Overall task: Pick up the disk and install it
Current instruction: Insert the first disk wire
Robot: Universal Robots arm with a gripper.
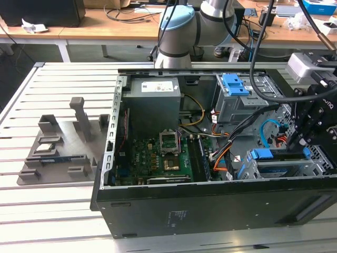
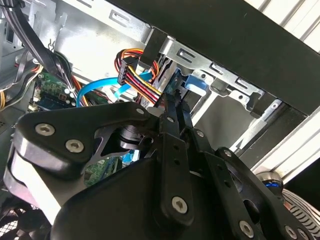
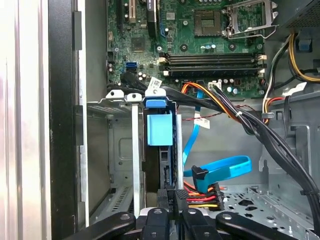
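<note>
You are positioning the gripper (image 3: 171, 206) over the disk (image 3: 160, 145), which is sitting edge-up in the drive bay (image 3: 122, 100) of the computer case (image 1: 210, 208); its fingers are nearly together at the disk's near end.

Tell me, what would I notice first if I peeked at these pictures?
An open computer case lies on the slatted table, its green motherboard showing. At the exterior view's right, the black gripper hangs over the drive bay, where the disk sits in its blue bracket. Bright blue, red and yellow cables curl beside it in the first wrist view.
</note>
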